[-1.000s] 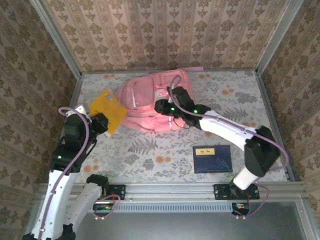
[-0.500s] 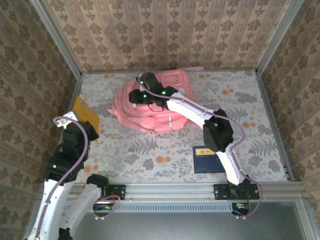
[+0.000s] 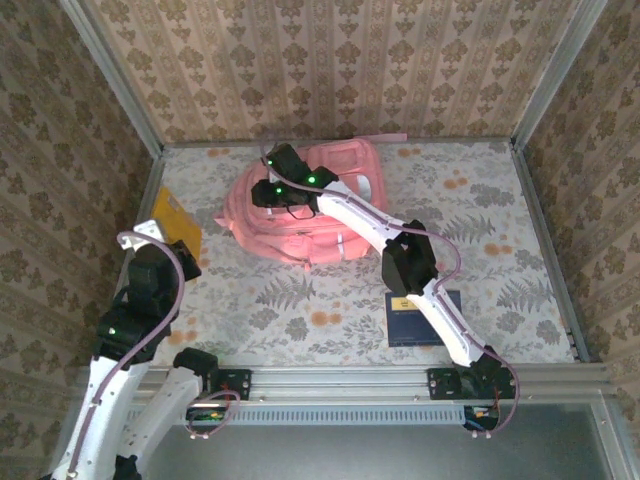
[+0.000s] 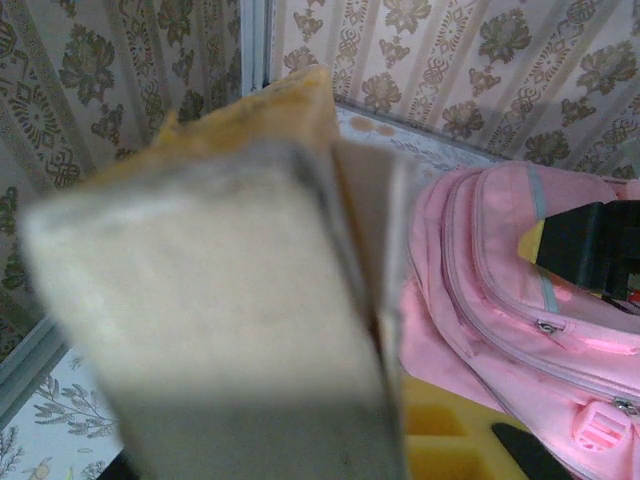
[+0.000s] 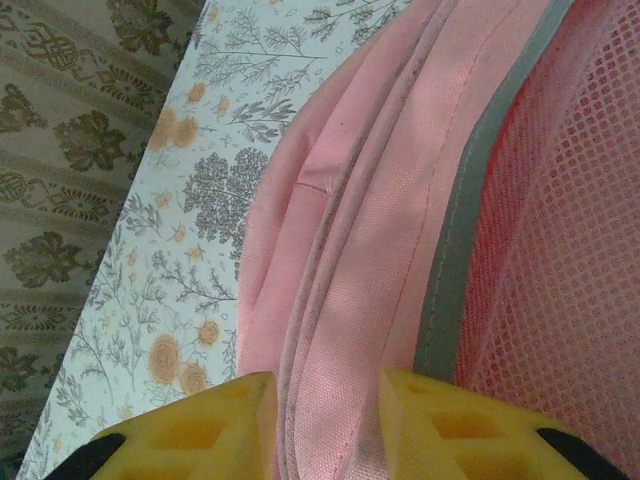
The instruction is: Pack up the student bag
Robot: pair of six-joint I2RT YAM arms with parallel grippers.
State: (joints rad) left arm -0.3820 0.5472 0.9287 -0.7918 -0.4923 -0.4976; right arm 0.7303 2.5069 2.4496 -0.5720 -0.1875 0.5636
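Yellow-fingered right gripper (image 5: pixel 325 400) is narrowly parted, holding nothing over the student bag (image 3: pixel 290 238), which lies far-centre on the table (image 3: pixel 300 300). Left gripper (image 3: pixel 176 252) clamps a yellow book (image 3: pixel 170 218). Bag looks soft, floppy and light; grab stitched rims.

pink fabric backpack (image 3: pixel 272 226) lies flat near the far middle of the floral table (image 3: pixel 480 215), zip pockets and a buckle facing up, grey stripe beside pink mesh.

Left arm (image 3: pixel 140 300) folded back, fingers (image 4: pixel 440 440) gripping a book (image 4: pixel 230 300); right arm (image 3: pixel 350 215) outstretched, fingers (image 5: pixel 200 440) parted over the student bag (image 5: pixel 340 250).
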